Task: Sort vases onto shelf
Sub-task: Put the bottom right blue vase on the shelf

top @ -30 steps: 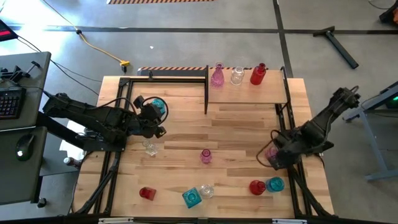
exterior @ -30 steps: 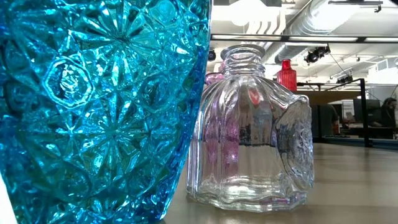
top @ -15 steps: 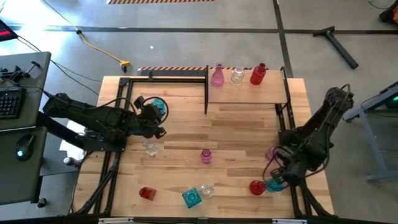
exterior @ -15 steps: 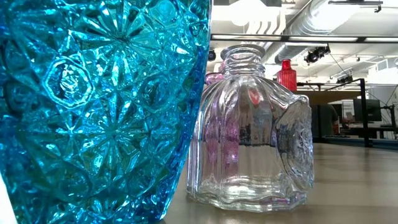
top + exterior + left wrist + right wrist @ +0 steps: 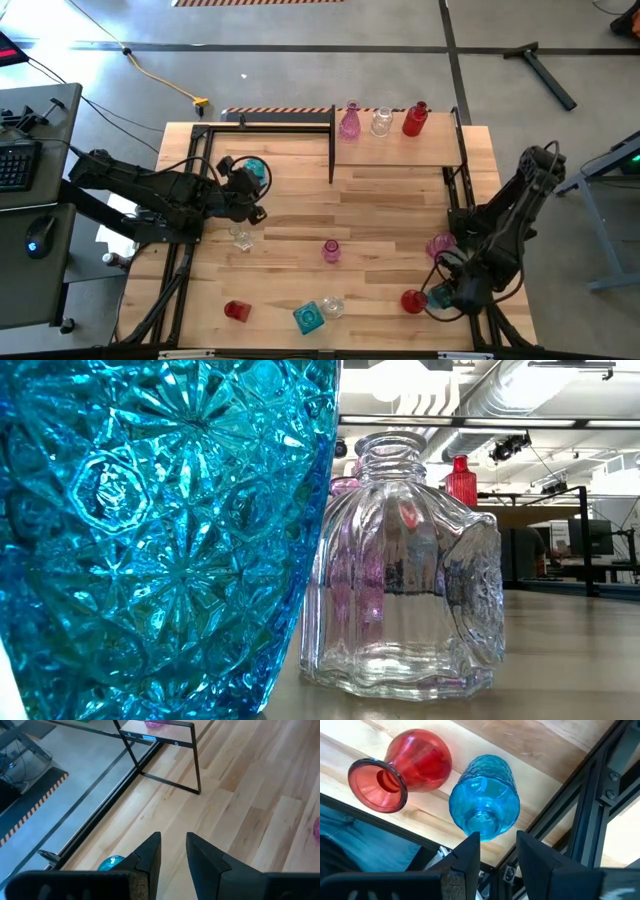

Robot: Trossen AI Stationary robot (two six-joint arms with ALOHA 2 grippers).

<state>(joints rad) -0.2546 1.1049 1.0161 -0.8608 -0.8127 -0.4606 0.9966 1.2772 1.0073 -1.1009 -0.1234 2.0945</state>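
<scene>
My right gripper (image 5: 440, 296) hangs open at the near right. In the right wrist view, my right gripper (image 5: 498, 845) stands just above the mouth of an upright teal vase (image 5: 485, 795) without touching it. A red vase (image 5: 400, 770) stands beside the teal one, and a pink vase (image 5: 440, 245) a little farther in. My left gripper (image 5: 256, 207) waits open over the left side, next to another teal vase (image 5: 252, 170); nothing is between its fingers (image 5: 150, 855). The shelf (image 5: 400, 155) at the far right carries a pink (image 5: 349, 122), a clear (image 5: 381, 122) and a red vase (image 5: 415, 118).
More vases stand on the table: clear (image 5: 241, 238), pink (image 5: 331, 250), red (image 5: 236, 310), teal (image 5: 308, 317) and clear (image 5: 333, 306). A black frame rail (image 5: 600, 780) runs close beside the right gripper. Bare wood lies between the shelf and the middle vases.
My right gripper has swung toward the table's near edge and sunk, from over the pink vase to over the teal vase at the near right. The pink vase now shows uncovered. My left arm has kept still.
</scene>
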